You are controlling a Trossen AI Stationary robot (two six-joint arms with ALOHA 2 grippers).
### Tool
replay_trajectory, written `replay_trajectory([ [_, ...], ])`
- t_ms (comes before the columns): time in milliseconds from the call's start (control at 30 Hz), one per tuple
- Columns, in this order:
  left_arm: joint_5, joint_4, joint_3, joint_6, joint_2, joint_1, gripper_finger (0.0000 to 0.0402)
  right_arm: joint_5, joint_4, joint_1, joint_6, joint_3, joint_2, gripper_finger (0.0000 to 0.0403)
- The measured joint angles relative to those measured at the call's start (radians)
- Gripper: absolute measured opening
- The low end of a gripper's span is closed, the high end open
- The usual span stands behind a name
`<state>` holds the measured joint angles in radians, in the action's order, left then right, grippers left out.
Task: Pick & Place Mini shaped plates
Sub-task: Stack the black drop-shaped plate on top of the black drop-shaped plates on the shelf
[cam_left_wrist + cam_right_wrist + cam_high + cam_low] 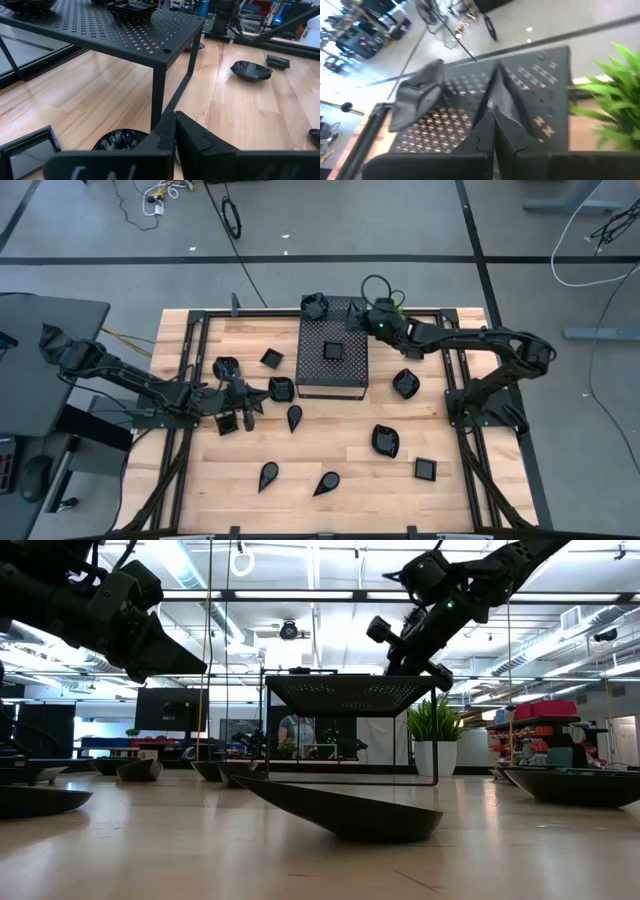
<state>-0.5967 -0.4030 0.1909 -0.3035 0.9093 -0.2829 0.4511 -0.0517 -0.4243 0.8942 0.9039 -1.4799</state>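
Observation:
Several glossy black mini plates lie scattered on the wooden table: a teardrop (294,417), a leaf shape (386,441), a square one (425,470). A square plate (333,351) rests on top of the black perforated box (335,375). Another plate (315,305) (417,97) sits at the box's far left corner. My left gripper (248,395) (175,127) hovers shut and empty above the table, left of the box, over a ribbed plate (120,140). My right gripper (358,315) (495,112) is shut on a pointed black plate above the box's far right part.
A green potted plant (395,302) (615,90) stands just beyond the box's far right corner, close to my right gripper. More plates (228,367) (225,423) crowd around my left gripper. Black frame rails (190,370) run along the table's left and right sides.

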Motion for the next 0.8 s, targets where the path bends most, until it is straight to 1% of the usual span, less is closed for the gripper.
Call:
replay_trajectory([
  [233,0.000,0.005,0.000,0.000,0.000,0.000,0.0016,0.009,0.060,0.002,-0.019,0.000,0.010,0.0003],
  [333,0.000,0.005,0.000,0.000,0.000,0.000,0.0016,0.010,0.048,0.020,-0.073,0.000,0.010,0.0005],
  [433,0.000,0.005,0.000,0.000,0.000,0.000,0.0016,-0.035,0.036,0.037,-0.133,0.000,0.010,0.0005],
  [600,-0.003,0.005,0.000,0.000,0.000,0.000,0.0016,-0.067,0.032,0.030,-0.137,0.000,-0.008,0.0004],
  [700,-0.006,0.005,0.000,0.000,0.000,0.000,0.0016,-0.110,0.013,0.021,-0.143,0.000,-0.035,0.0004],
  [800,-0.010,0.005,0.000,0.001,0.000,0.000,0.0016,-0.113,-0.002,0.015,-0.155,0.000,-0.058,0.0004],
])
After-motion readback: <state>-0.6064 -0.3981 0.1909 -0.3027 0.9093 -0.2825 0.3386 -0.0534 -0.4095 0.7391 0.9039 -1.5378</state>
